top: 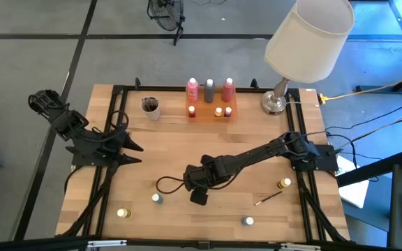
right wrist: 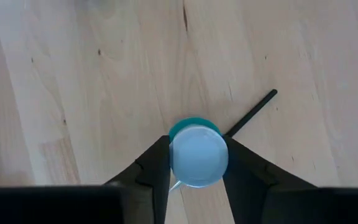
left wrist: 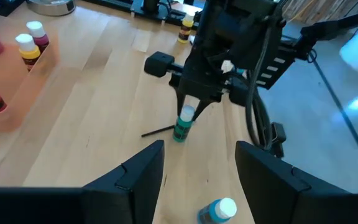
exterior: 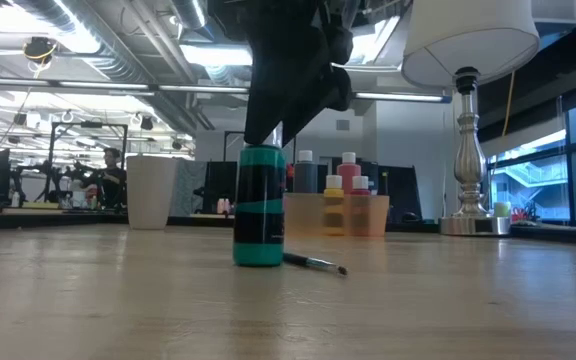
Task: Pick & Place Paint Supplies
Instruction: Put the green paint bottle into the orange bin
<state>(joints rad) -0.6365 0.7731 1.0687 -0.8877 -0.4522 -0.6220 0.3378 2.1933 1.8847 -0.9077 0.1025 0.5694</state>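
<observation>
A pale wooden counter (top: 180,150) with a black metal frame is seen from above, with two dark robot arms reaching over it. The right gripper (right wrist: 194,158) hangs over the middle of the counter, pointing straight down, its jaws set on either side of the white cap of a small teal pot of paint (exterior: 259,205) and touching or almost touching it. The pot stands upright on the wood, its long axis vertical, cap upward. Just beside its base lies a thin dark paintbrush (exterior: 315,263), flat on the counter, running out from the pot at a slant. The left gripper (left wrist: 194,165) waits near the left edge of the counter, jaws spread and holding nothing. At the far edge a flat orange tray (top: 212,114) carries three tall white-capped bottles, two pink (top: 192,89) and one grey (top: 209,90), all upright, with small pots in front of them. A beige cup (top: 150,107) stands left of the tray and a silver lamp with a cream shade (top: 309,35) right of it. More small pots stand scattered along the near edge, including a yellow-lidded one (top: 123,213) and a white-lidded one (top: 248,222), with another brush (top: 269,199) lying flat towards the right.
</observation>
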